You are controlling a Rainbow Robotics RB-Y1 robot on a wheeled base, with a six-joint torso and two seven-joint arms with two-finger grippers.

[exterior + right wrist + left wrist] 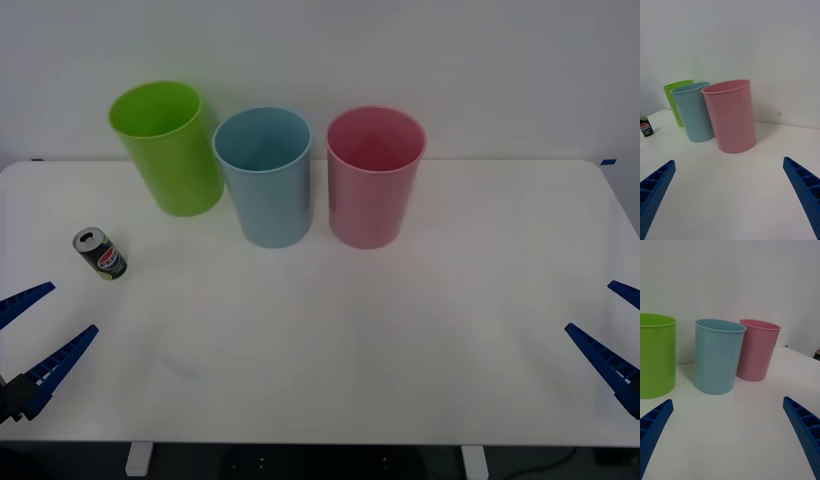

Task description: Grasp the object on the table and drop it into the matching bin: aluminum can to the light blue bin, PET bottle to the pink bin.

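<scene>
Aluminum can [100, 253] upright on white surface [330, 340], left side, near left gripper [35, 333] with fingers wide; light blue bin [264, 176] beside pink bin [375, 175]; right gripper [615, 335] fingers wide at right edge.

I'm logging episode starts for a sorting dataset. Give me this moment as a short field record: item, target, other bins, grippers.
item: aluminum can, upright on the table, at its left side
target: light blue bin, middle of the row
other bins: lime green bin at left, pink bin at right
left gripper: open, near left edge, short of the can
right gripper: open, near right edge
</scene>
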